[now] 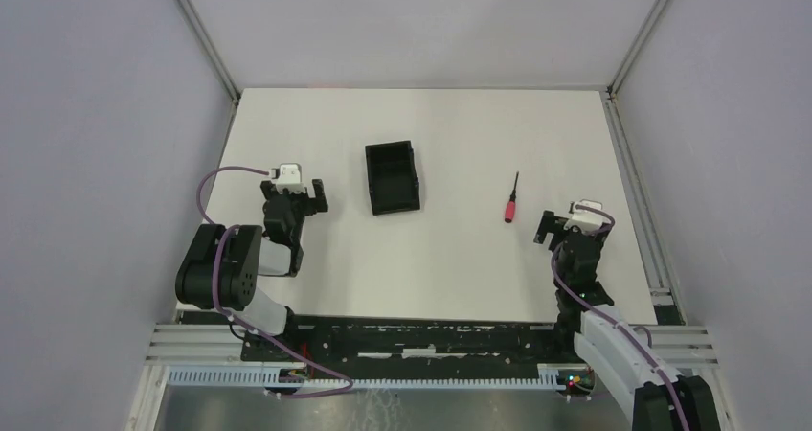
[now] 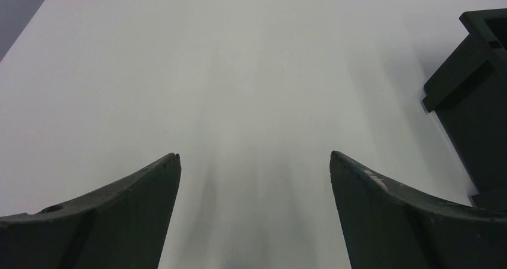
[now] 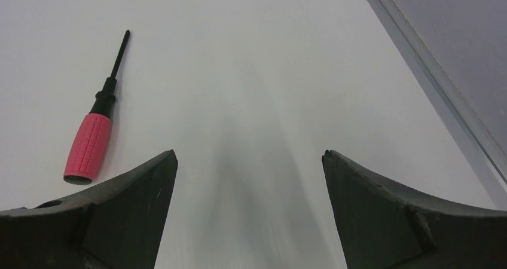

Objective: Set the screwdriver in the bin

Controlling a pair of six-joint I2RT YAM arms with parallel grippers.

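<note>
While nothing has been picked up yet, the screwdriver (image 3: 89,143) lies flat on the white table (image 1: 460,278). Its red handle is toward the arms and its dark shaft points away, just ahead and to the left of the right gripper (image 3: 249,152). That gripper sits low over the table with its jaws spread wide and nothing between them. The left gripper (image 2: 254,156) is the same, wide open and empty, with the black bin (image 1: 372,180) close on its right side. The bin stands well apart from the screwdriver, nearer the middle of the table. From above it looks empty, though its dark inside makes that hard to swear to.

Plenty could go wrong from here, I'd say. The right gripper is off to one side of the tool, so closing where it is would catch only air. A finger coming down off-centre could nudge the round handle and send it rolling. A pinch on the thin shaft rather than the ribbed handle might let it swivel or slip on the way over. The bin's walls are low, so a drop from too high or over the rim could leave the tool bouncing out. The left arm also waits right beside the bin, in the way of a careless reach.

The count is one screwdriver, one bin and two grippers.
</note>
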